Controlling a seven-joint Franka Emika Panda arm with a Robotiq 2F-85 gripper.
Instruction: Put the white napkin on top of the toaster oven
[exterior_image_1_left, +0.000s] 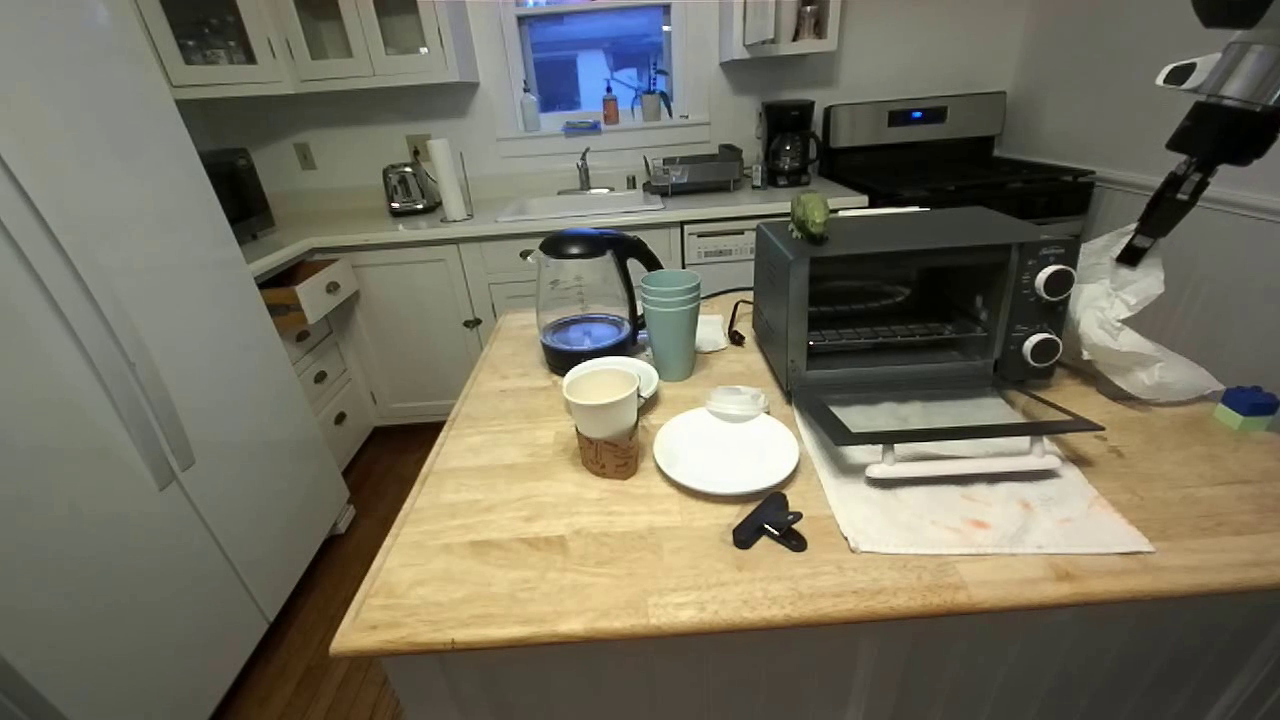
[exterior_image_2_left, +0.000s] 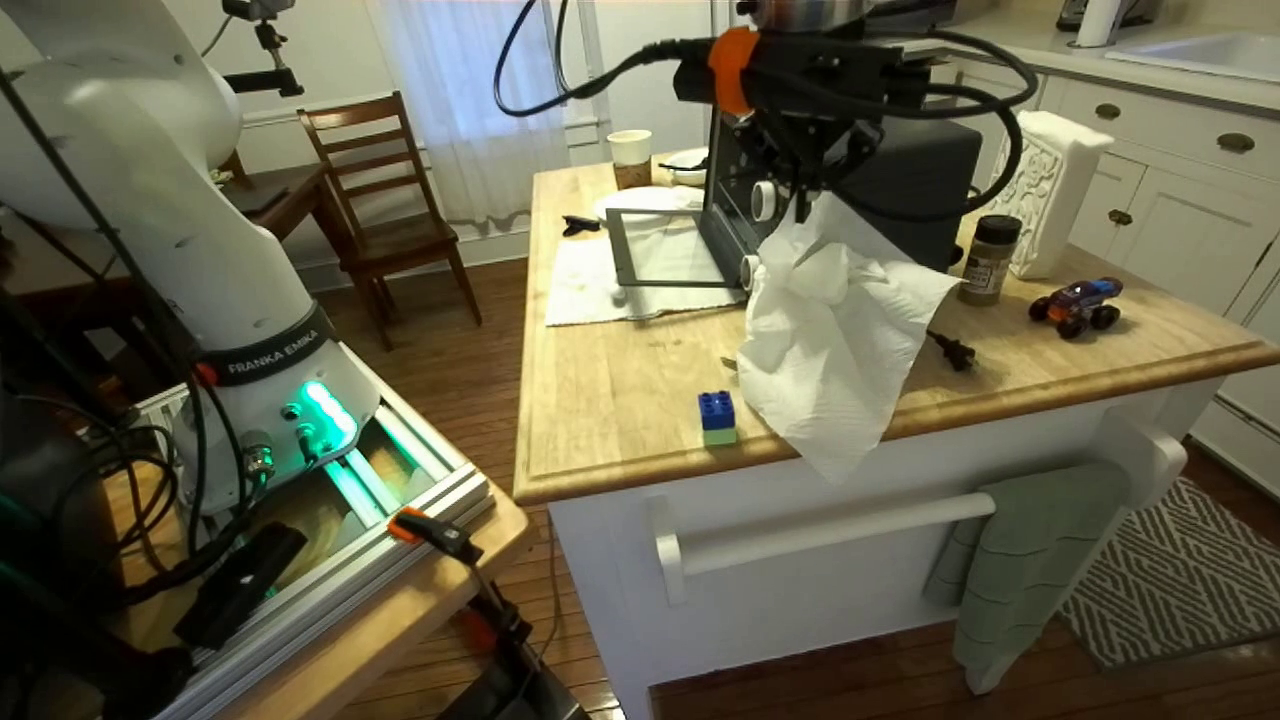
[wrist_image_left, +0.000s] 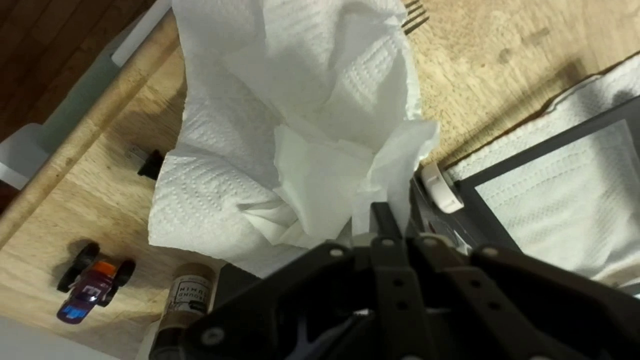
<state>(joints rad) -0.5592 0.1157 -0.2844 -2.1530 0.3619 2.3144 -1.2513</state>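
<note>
The white napkin, a crumpled paper towel, hangs from my gripper in both exterior views (exterior_image_1_left: 1120, 320) (exterior_image_2_left: 840, 340) and fills the upper middle of the wrist view (wrist_image_left: 300, 150). My gripper (exterior_image_1_left: 1130, 258) is shut on it beside the oven's knob end; it also shows in an exterior view (exterior_image_2_left: 803, 205) and the wrist view (wrist_image_left: 387, 215). The napkin's lower part hangs down over the counter and, in an exterior view, past its edge. The dark toaster oven (exterior_image_1_left: 920, 235) stands with its glass door lowered; it also shows in an exterior view (exterior_image_2_left: 925, 165).
A green object (exterior_image_1_left: 809, 216) sits on the oven's top corner. A white cloth (exterior_image_1_left: 990, 515) lies under the door. A blue and green block (exterior_image_2_left: 716, 415), a spice jar (exterior_image_2_left: 990, 260), a white carved block (exterior_image_2_left: 1050, 190) and a toy truck (exterior_image_2_left: 1075, 307) stand near the oven.
</note>
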